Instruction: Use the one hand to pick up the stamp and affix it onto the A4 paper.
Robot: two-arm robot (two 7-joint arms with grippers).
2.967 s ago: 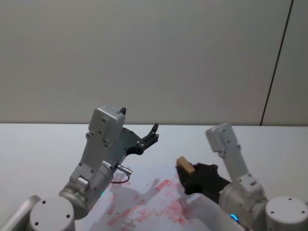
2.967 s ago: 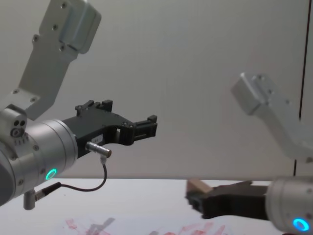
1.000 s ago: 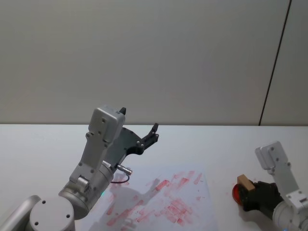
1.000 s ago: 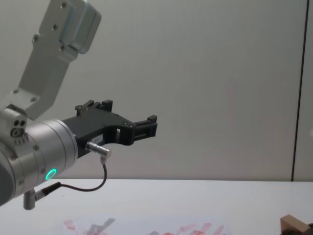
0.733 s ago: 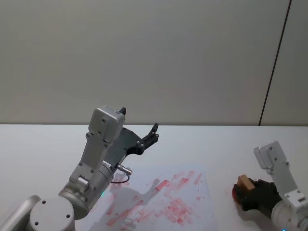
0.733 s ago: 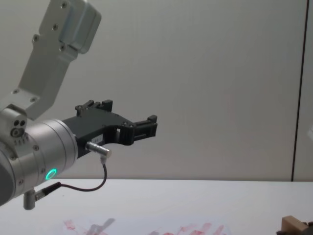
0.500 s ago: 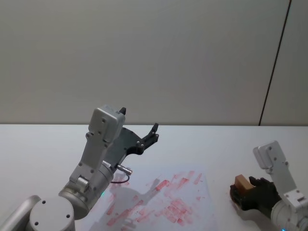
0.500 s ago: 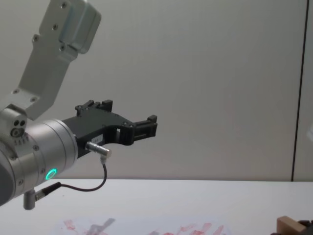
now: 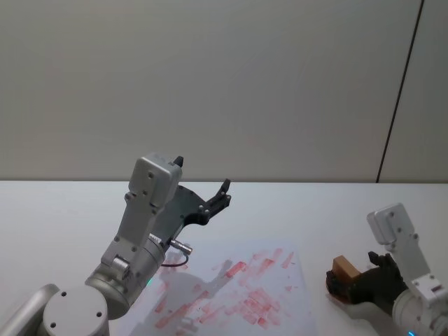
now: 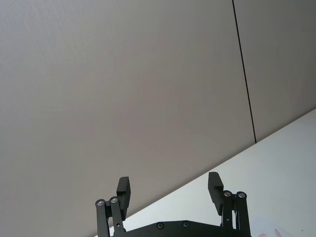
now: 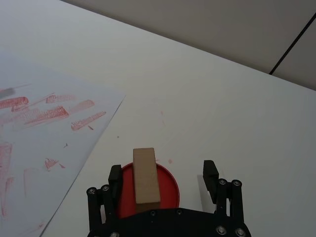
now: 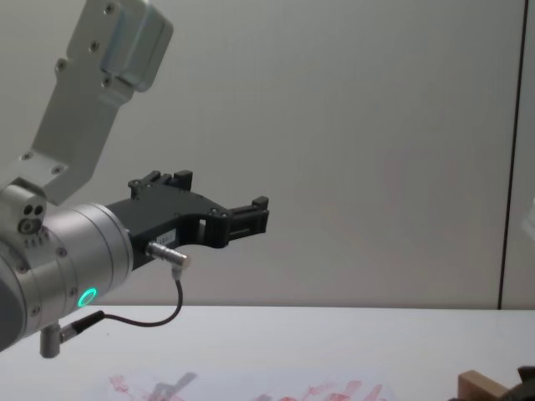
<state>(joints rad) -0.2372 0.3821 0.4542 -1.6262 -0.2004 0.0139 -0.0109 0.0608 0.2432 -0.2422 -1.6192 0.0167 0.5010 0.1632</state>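
1. In the head view, the wooden stamp is seen at the tip of the right gripper, low over the white table and just to the right of the A4 paper, clear of its edge. The paper is a flat sheet covered with smudged red prints. The left gripper is held raised above the paper's left part, its black fingers parted.

2. In the left wrist view, the left gripper is shown with both flat black fingers spread wide, nothing between them.

3. In the right wrist view, the stamp, a smooth light-brown rectangular block, is seen lying between the fingers of the right gripper, nearer the left one; both fingers stand clear of it, so the jaws are apart. A round red ink pad is seen beneath the block.

4. In the chest view, a corner of the stamp is seen at the lower right, and the left gripper is held high.
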